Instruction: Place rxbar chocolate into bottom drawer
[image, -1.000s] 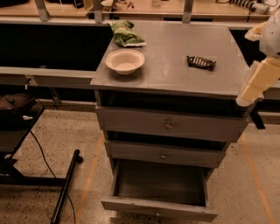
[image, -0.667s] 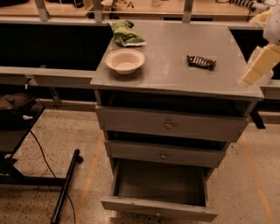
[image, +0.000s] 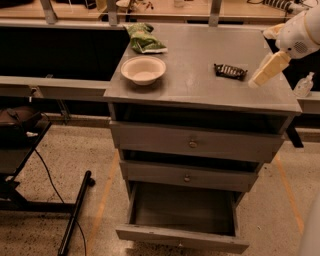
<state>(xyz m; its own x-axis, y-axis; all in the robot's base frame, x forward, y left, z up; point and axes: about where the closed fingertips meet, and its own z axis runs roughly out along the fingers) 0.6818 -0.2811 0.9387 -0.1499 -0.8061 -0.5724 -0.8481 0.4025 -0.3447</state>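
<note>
grey metal cabinet w/ three drawers; its flat top is the counter (image: 195, 47). rxbar chocolate (image: 230, 71), a small dark glossy bar, lies flat on the counter toward the right rear. it sits well apart from the white bowl (image: 143, 69) and green snack bag (image: 144, 39) on the left. the cream-coloured gripper (image: 256, 80) hangs just right of the bar, angled down-left w/ its tip well above the counter. can't tell if it's spread or pressed together; nothing visibly held. bottom drawer (image: 181, 237) is pulled out, grey interior showing.

likely risks: the bar is thin & slick, so a sideways approach could shove it along the counter instead of catching it. a shallow pinch on a crimped end might slip mid-carry. the drawer is far below & forward, so the arm could clip the counter edge or the two knobbed drawers (image: 192, 144) going down.

hidden: arm mostly cut off at the right edge; gap btw gripper tip & counter unclear; rear of the drawer interior in shadow.
</note>
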